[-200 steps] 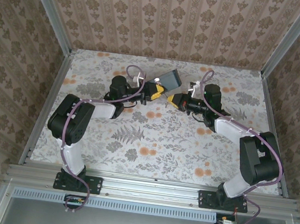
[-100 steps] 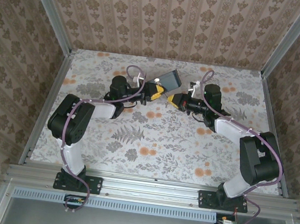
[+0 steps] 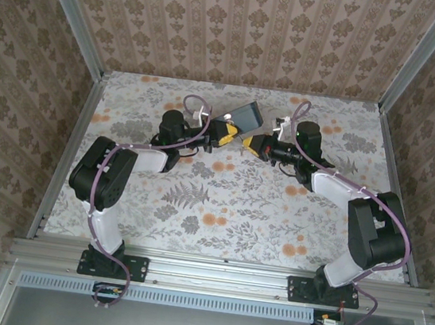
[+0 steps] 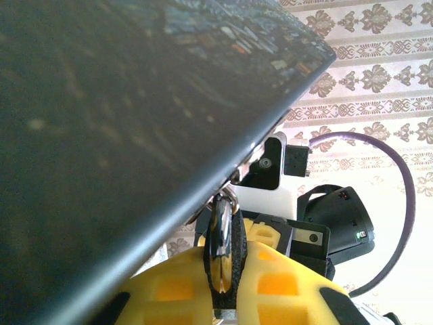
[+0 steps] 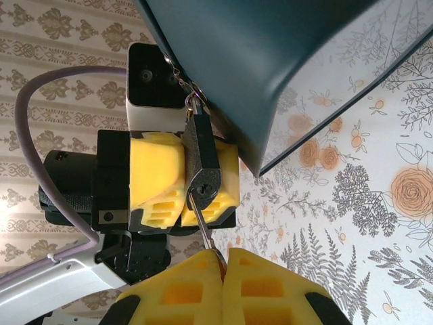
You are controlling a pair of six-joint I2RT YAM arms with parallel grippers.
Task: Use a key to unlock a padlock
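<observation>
On my top feed the two arms meet over the far middle of the table [image 3: 196, 200], fingertips almost nose to nose. The left gripper [image 3: 229, 134] is clamped on the padlock [image 5: 201, 159], its yellow pads pressed against the two flat faces with the body filling the narrow gap between them. On the left wrist feed I see the padlock [image 4: 220, 250] edge-on, a thin dark strip rising out between those pads.

From the right wrist feed the padlock's long axis runs nearly straight up the frame, leaning slightly left at the top. Its shackle end points up and away from the right gripper [image 5: 220, 271], and hooks through a small ring [image 5: 196, 103] at the edge of a dark case [image 5: 270, 61]. The other end of the padlock faces down toward the right fingers. On the top feed the padlock is too small for me to read its heading.

The right gripper is closed tight on the key [image 5: 201, 223], the head buried between the pads. The bare blade slants up and left from them, roughly in line with the padlock, and meets its lower end. How deep it sits I cannot tell.

The case [image 3: 249, 116] is tilted, just beyond both grippers.
</observation>
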